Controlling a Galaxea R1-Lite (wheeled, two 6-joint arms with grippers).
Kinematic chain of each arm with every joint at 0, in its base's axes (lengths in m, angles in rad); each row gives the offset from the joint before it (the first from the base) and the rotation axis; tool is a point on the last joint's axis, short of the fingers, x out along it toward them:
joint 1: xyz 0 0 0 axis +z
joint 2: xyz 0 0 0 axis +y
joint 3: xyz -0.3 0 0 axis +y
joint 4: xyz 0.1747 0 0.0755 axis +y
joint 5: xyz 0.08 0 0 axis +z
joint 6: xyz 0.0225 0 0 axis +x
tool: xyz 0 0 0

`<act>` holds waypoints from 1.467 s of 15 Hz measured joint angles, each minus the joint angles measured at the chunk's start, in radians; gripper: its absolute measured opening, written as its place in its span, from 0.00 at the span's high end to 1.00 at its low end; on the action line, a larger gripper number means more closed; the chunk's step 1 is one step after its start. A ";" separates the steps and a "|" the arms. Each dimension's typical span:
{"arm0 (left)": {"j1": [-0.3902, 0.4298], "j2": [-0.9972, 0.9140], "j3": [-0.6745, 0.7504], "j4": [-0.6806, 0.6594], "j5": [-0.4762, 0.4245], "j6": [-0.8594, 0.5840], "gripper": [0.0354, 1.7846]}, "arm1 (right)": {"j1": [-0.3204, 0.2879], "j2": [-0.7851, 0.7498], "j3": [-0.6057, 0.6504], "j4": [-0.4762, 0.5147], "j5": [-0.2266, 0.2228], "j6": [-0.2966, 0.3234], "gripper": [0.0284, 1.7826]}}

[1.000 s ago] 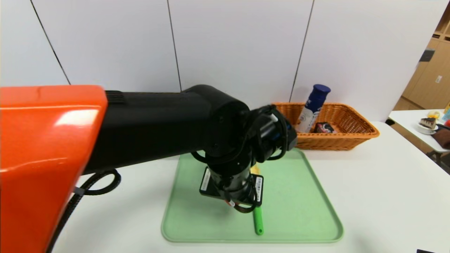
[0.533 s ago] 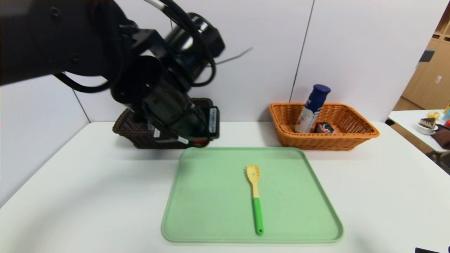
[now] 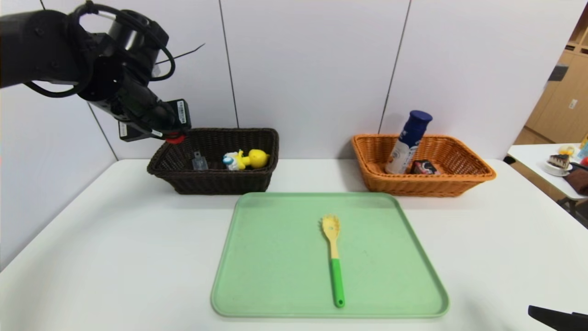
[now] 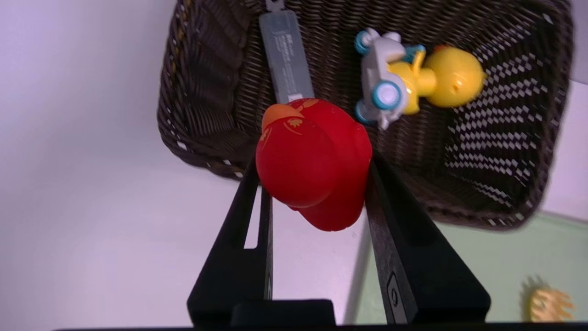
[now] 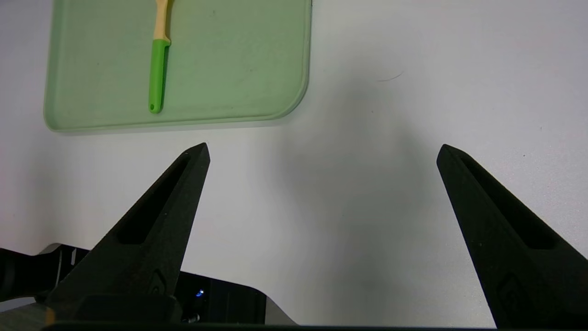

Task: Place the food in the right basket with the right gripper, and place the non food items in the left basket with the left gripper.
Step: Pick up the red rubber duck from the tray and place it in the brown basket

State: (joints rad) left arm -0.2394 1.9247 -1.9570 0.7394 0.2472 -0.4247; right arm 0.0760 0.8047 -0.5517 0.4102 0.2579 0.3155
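Right now my left gripper (image 4: 317,161) is clamped on the red duck (image 4: 314,163), holding it in the air above the near-left corner of the dark basket (image 3: 216,181), where the wheeled duck (image 3: 243,159) and the grey case (image 3: 199,162) already lie. The worry is the release: from the left wrist view the duck hangs about over the basket's rim, so if I let go here I judge it could strike the wicker edge and bounce onto the bench (image 3: 115,239). The duck is round with no clear long axis; its orange beak points away from my wrist, toward the basket. The fork (image 3: 334,257) waits on the green tray (image 3: 275,276), its long axis running front to back, tines toward the wall, green handle toward me. My right gripper (image 5: 321,151) sits idle and spread wide low over the bench near the tray's front right corner.
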 joint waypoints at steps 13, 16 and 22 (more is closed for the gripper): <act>0.066 0.234 0.001 -0.192 -0.006 0.073 0.67 | 0.009 0.045 0.016 -0.345 0.009 -0.001 0.04; 0.064 0.248 0.001 -0.195 -0.006 0.073 0.67 | 0.012 0.068 0.015 -0.378 0.008 0.005 0.04; 0.063 0.264 0.001 -0.195 -0.006 0.074 0.68 | 0.012 0.094 0.001 -0.386 0.001 -0.016 0.04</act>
State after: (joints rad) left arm -0.1768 2.1885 -1.9560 0.5445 0.2409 -0.3506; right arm 0.0883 0.8991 -0.5506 0.0238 0.2587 0.2991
